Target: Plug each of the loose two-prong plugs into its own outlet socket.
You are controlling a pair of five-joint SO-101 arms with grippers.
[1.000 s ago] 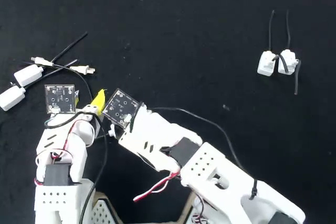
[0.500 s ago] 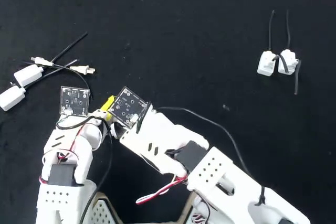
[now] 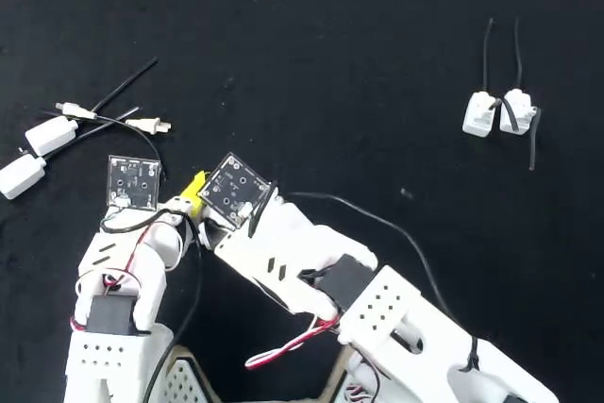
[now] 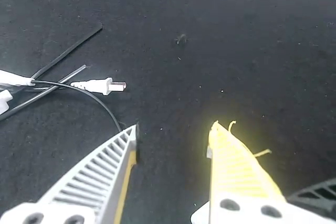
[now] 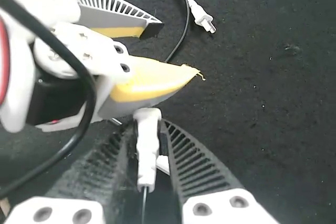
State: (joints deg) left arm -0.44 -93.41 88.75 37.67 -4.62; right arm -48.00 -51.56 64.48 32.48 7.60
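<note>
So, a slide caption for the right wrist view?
Right gripper shut on a white plug, close to the open left gripper.

The left arm's fingers (image 4: pixel 233 166) have swung toward the surface's right edge and now sit just beside the right arm's fingers (image 5: pixel 197 163). Those have edged slightly toward the far edge, carrying the white plug (image 5: pixel 147 145) with them.
</note>
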